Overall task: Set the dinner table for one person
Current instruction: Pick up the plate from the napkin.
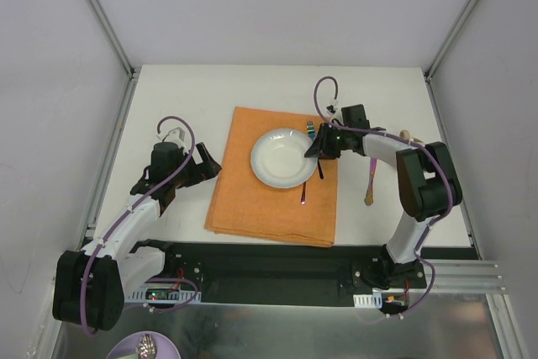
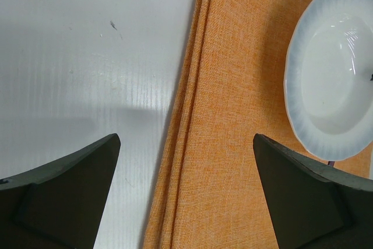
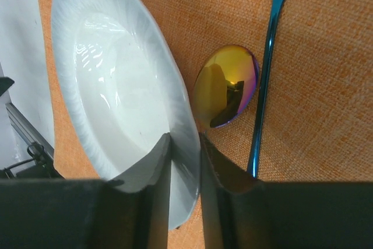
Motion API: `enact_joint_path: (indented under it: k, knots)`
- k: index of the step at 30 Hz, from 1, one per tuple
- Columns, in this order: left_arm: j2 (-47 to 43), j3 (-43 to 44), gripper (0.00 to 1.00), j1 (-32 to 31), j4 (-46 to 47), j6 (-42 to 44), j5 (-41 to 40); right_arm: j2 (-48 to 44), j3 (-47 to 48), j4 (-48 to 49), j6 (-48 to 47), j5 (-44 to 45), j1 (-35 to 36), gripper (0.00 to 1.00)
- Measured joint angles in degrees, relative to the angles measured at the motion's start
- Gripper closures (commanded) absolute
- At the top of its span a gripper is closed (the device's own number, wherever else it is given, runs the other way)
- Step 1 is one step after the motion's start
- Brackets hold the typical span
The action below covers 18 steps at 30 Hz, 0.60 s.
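Note:
The white dinner table (image 1: 185, 98) holds an orange placemat (image 1: 261, 203) with a white deep plate (image 1: 277, 161) on it. My right gripper (image 1: 318, 150) is at the plate's right rim. In the right wrist view the right gripper (image 3: 185, 138) is shut on the rim of the plate (image 3: 116, 80). An iridescent gold spoon bowl (image 3: 227, 86) and a blue fork (image 3: 267, 68) lie on the placemat (image 3: 326, 86) beside the plate. My left gripper (image 1: 202, 170) is open and empty over the placemat's left edge; the left wrist view shows the left gripper (image 2: 186, 138) above the folded hem (image 2: 233, 115).
A thin utensil handle (image 1: 303, 197) points toward the near edge beside the plate. A pinkish-gold utensil (image 1: 370, 184) lies on the bare table right of the placemat. Metal rails (image 1: 109, 157) edge the table. A lilac dish (image 1: 143, 346) sits below the arm bases.

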Motion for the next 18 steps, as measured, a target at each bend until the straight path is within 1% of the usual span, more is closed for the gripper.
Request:
enact_joint_path:
  k: [2,7,18]
  knots:
    - [0.0,0.0,0.01,0.0,0.0,0.0,0.0,0.0,0.0,0.0,0.1,-0.2,-0.1,0.99]
    - [0.2,0.0,0.01,0.0,0.0,0.0,0.0,-0.9,0.1,2.3,1.8,-5.3,-0.7,0.99]
    - [0.4,0.0,0.01,0.0,0.0,0.0,0.0,-1.1,-0.4,4.9,3.7,-6.4,-0.6,0.99]
